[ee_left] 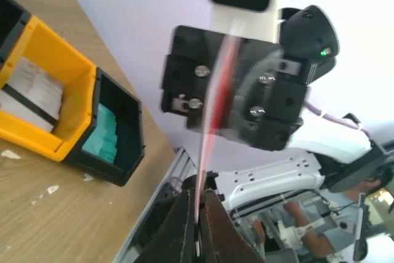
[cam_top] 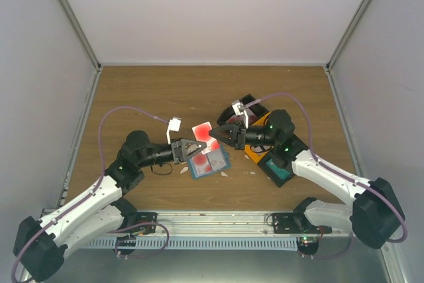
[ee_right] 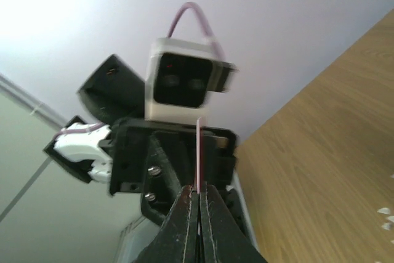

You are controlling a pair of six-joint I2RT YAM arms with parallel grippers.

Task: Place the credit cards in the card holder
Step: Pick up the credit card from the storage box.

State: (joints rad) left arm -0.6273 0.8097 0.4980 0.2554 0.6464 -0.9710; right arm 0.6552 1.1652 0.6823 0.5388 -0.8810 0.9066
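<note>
A red-and-white credit card [cam_top: 202, 130] hangs in the air between both grippers. My left gripper [cam_top: 196, 148] is shut on its near edge, and in the left wrist view the card [ee_left: 214, 109] rises edge-on from the jaws [ee_left: 197, 214]. My right gripper [cam_top: 216, 136] is shut on the card's right side; in the right wrist view the thin card [ee_right: 197, 152] stands between its closed fingers [ee_right: 197, 194]. The blue-teal card holder [cam_top: 195, 171] lies open on the table just below, with another red-and-white card [cam_top: 211, 161] on it.
An orange bin [cam_top: 255, 152] [ee_left: 58, 66] with whitish cards, a black bin [cam_top: 281, 169] [ee_left: 117, 133] with teal cards and another black bin [cam_top: 244, 105] stand right of the holder, under the right arm. Small white scraps [cam_top: 224, 173] lie near the holder.
</note>
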